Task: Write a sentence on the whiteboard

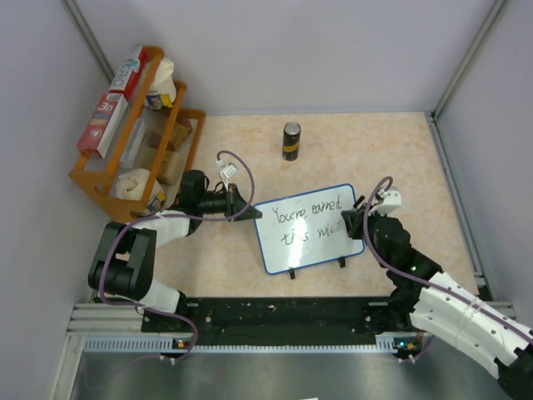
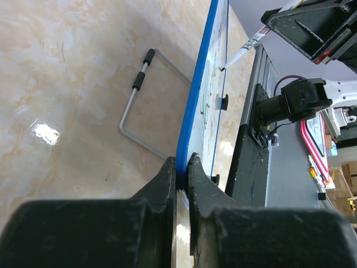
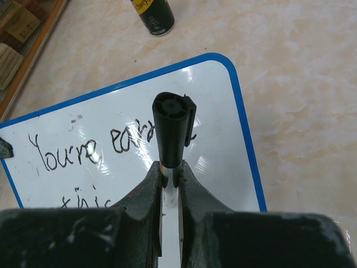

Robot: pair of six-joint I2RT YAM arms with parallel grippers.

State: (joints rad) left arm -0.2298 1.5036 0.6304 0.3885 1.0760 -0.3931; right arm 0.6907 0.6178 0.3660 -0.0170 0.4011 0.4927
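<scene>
The whiteboard (image 1: 308, 227), white with a blue rim and two black feet, lies mid-table. The sentence (image 1: 310, 221) on it reads roughly "You're earned / this wi". My left gripper (image 1: 246, 210) is shut on the board's left rim; the left wrist view shows the blue edge (image 2: 192, 106) pinched between the jaws (image 2: 182, 167). My right gripper (image 1: 360, 223) is shut on a marker (image 3: 170, 134) with a black cap end, over the board's right part. The marker's tip touches the board in the left wrist view (image 2: 223, 68). The board also fills the right wrist view (image 3: 111, 139).
A dark can (image 1: 291, 141) stands behind the board, also in the right wrist view (image 3: 152, 14). A wooden rack (image 1: 137, 133) with boxes and packets stands at the far left. The board's wire stand (image 2: 146, 100) lies behind it. The black base rail (image 1: 275, 312) runs along the near edge.
</scene>
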